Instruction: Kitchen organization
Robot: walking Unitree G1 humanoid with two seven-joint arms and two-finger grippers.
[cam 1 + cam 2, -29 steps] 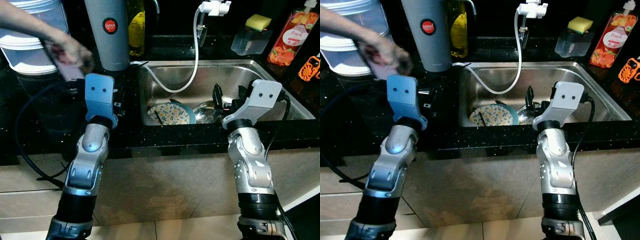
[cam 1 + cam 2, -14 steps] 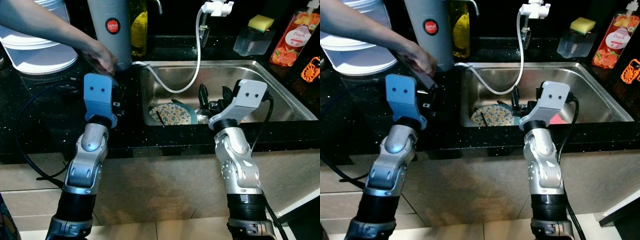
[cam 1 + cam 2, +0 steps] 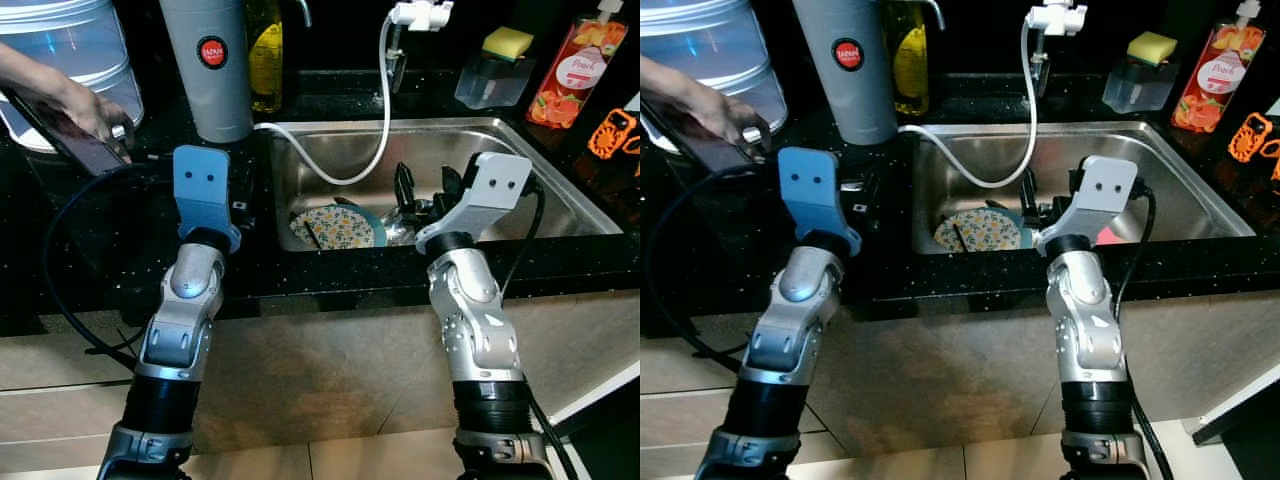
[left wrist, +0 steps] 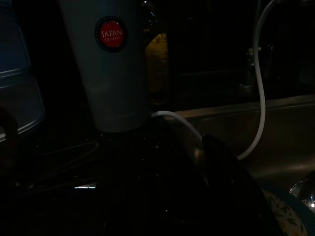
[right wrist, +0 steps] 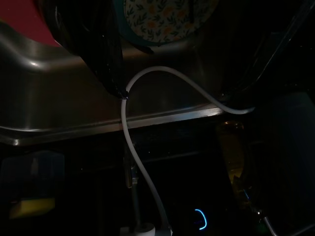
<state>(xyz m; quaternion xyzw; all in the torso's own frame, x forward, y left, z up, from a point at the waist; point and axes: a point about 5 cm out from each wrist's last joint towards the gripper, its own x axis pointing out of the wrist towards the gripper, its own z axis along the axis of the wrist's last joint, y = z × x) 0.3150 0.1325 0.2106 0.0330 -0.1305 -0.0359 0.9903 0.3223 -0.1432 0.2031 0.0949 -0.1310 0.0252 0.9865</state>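
Nearest the camera, two silver arms reach up from below to a black tabletop. The task looks barely begun: dishes lie unsorted in the steel sink and neither gripper holds anything.

The right gripper hangs just over the sink's near right side, its forearm bent up and angled left toward the middle. Its two black fingers are spread apart and empty, pointing forward over the dishes. The left gripper rests low over the tabletop beside the sink's left rim, forearm upright; I cannot tell whether it is open or closed.

In the sink a floral plate lies at the near left, with a shiny metal bowl just beside it on the right. A white hose loops down from the tap.

Farther back stand a grey flask, a yellow bottle, a sponge and a soap bottle. At far left a person's hand holds a dark flat object.
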